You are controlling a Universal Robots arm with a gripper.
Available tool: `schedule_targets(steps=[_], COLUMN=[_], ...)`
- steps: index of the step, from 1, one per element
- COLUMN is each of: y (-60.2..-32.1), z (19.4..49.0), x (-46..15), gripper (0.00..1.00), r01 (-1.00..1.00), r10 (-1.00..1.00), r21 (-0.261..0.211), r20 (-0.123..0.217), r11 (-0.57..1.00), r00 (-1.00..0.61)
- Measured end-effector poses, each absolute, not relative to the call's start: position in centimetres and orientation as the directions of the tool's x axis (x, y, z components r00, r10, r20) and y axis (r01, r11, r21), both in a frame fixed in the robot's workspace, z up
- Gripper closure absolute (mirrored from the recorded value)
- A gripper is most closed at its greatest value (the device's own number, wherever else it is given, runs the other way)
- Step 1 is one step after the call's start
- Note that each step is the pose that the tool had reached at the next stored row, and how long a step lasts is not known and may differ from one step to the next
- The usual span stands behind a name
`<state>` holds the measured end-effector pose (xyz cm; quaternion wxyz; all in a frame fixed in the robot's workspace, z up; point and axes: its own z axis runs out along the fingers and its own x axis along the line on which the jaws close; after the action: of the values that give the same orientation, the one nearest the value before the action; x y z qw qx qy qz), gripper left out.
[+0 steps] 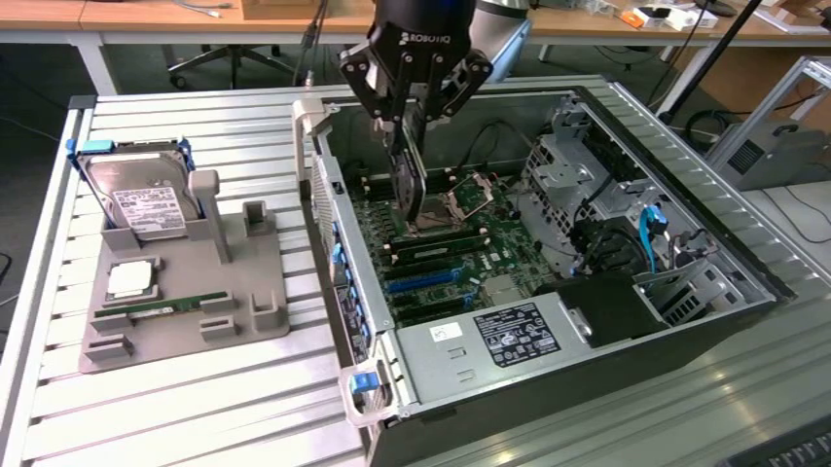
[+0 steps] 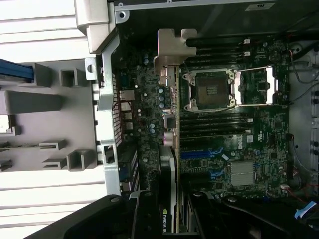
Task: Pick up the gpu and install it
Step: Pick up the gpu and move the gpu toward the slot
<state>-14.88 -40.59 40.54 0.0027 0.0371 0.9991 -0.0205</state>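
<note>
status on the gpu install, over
gripper shut on gpu. gpu hangs on edge inside the open case, over the motherboard, not in a slot. nothing seen in its way.

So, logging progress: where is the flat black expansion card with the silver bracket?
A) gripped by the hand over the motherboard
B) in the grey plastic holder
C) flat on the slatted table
A: the flat black expansion card hangs edge-down in the hand above the green motherboard.
</note>
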Motion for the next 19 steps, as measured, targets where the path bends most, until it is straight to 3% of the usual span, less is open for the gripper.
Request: schedule_targets(steps=[19], y=[-40.65], z=[40.00], x=[-13.83], gripper=[0.73], r01=[0.074], r10=[0.074], r21=[-0.044], r20=[-0.007], r11=[0.996], r00=[-0.997])
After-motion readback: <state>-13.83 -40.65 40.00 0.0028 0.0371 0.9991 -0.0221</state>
